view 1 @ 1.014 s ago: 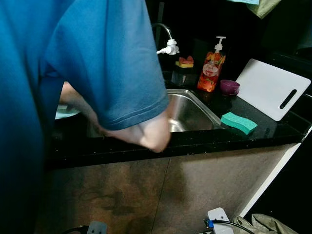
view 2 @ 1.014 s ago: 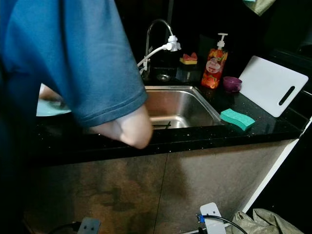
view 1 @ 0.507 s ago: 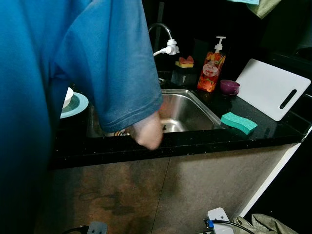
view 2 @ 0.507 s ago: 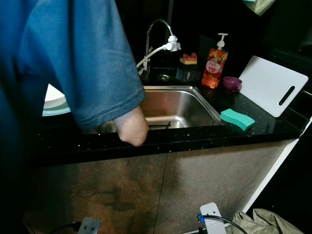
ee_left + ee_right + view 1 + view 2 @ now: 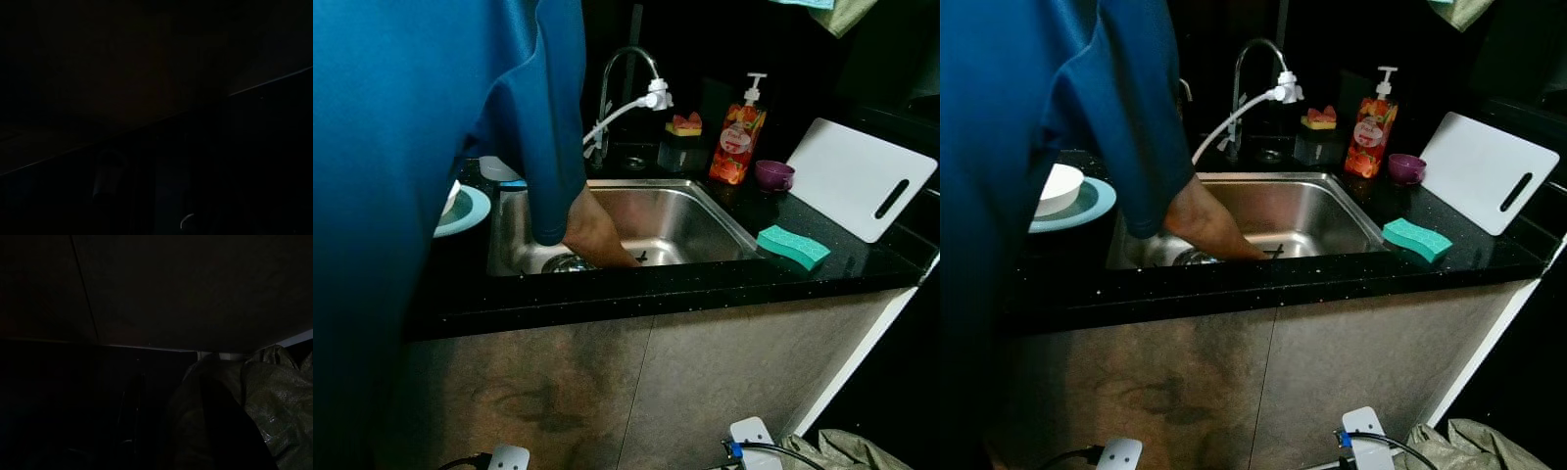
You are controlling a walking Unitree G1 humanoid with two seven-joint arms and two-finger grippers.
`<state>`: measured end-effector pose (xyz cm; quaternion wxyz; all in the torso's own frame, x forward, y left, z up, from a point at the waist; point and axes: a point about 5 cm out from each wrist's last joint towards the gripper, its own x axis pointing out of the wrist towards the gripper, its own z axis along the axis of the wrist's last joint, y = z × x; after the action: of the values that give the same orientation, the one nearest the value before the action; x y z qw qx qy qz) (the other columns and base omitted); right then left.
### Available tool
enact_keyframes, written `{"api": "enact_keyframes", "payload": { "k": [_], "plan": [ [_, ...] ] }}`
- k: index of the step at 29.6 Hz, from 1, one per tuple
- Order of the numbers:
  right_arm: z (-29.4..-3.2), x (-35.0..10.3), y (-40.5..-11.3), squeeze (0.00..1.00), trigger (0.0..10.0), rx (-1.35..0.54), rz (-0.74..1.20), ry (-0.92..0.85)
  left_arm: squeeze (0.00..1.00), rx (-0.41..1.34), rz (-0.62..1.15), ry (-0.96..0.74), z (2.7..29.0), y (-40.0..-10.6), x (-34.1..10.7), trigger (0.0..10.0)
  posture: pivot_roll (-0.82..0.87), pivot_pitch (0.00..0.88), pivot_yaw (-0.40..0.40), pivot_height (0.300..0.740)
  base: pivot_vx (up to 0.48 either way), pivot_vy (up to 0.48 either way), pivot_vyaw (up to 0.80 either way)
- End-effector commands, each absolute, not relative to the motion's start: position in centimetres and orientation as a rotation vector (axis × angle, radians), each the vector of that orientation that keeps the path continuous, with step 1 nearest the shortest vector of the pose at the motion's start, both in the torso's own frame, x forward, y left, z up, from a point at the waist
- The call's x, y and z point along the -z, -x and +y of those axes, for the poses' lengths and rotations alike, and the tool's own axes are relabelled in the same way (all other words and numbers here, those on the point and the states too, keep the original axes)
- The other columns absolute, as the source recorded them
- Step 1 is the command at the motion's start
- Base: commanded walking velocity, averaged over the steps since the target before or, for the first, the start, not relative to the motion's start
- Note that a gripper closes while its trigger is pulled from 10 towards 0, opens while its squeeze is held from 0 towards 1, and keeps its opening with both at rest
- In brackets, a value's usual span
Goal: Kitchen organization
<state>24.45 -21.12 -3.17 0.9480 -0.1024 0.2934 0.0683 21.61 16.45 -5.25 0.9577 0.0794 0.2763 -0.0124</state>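
A person in a blue shirt stands at my left and fills much of both eye views. Their forearm reaches down into the steel sink, with the hand near a round metal piece on the sink floor. A white bowl sits on a teal plate on the black counter left of the sink. Right of the sink lie a green sponge and a white cutting board. Both my arms hang idle low down, and their wrist views are very dark.
A curved faucet with a white spray head stands behind the sink. Beside it are a sponge holder, an orange soap bottle and a small purple bowl. On the floor lies an olive bag.
The person's bent elbow has dropped from in front of the counter and the arm now reaches into the sink. The bowl and plate have come into fuller view.
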Motion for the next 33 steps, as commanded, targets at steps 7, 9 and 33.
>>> {"api": "enact_keyframes", "payload": {
  "k": [7, 9, 33],
  "plan": [
    [-21.51, 3.38, -24.15, 0.00, 10.0, -0.126, 0.613, 0.213, 0.00, 0.031, 0.570, -0.160, 16.20, -21.46, 5.43, 10.0, -0.02, 0.054, -0.124, 0.740, 0.000, 0.000, 0.00],
    [-21.50, 3.40, -24.12, 0.00, 10.0, -0.126, 0.614, 0.213, 0.00, 0.032, 0.570, -0.161, 16.22, -21.47, 5.42, 10.0, -0.03, 0.054, -0.124, 0.740, 0.000, 0.000, 0.00],
    [-21.51, 3.50, -23.96, 0.00, 10.0, -0.123, 0.617, 0.206, 0.00, 0.031, 0.572, -0.161, 16.22, -21.28, 5.50, 10.0, -0.03, 0.063, -0.123, 0.740, 0.000, 0.000, 0.00]
  ]
}}
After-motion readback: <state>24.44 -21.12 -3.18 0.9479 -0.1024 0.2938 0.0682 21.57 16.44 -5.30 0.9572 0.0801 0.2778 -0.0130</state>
